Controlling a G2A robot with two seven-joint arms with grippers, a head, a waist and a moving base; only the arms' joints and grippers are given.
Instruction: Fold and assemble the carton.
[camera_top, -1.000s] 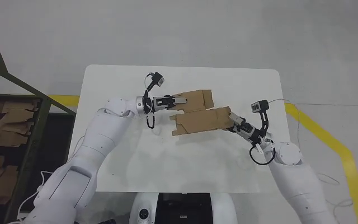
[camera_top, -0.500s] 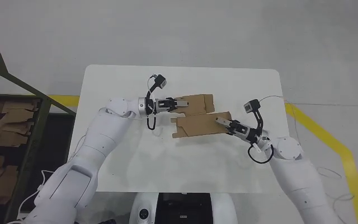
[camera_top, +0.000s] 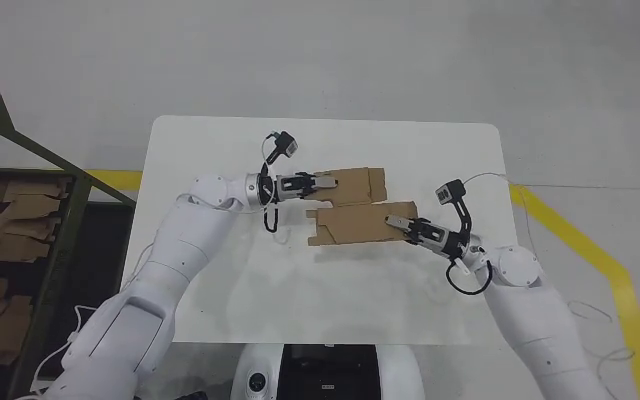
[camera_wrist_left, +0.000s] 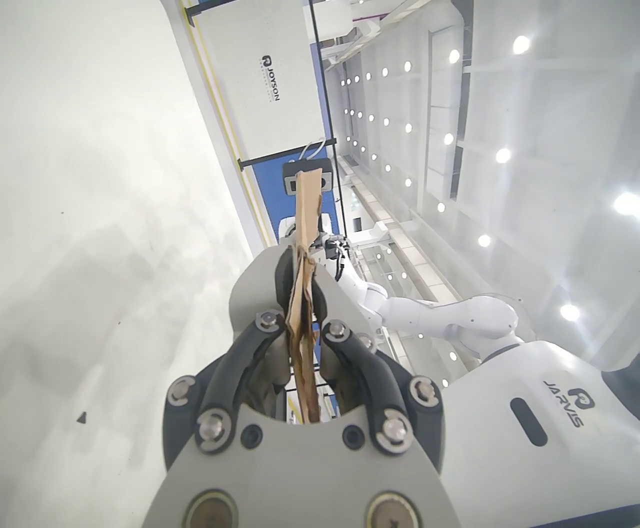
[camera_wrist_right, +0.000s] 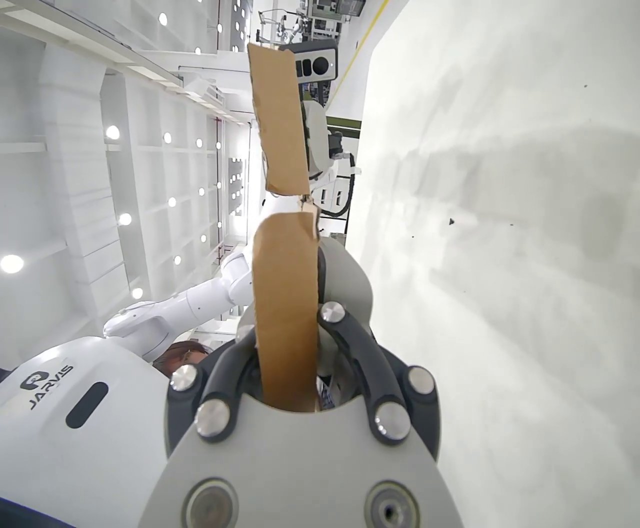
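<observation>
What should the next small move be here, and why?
Probably ease the right tool a little toward the left tool, to skew the carton open. Each tool is shut on an opposite end of it, and its panels look nearly flat, so no box shape has formed yet.

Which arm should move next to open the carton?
Probably right. The right tool grips the near panel of the carton at its end, with bare table around it for a swing. The left tool grips the far panel and can act as anchor.
</observation>
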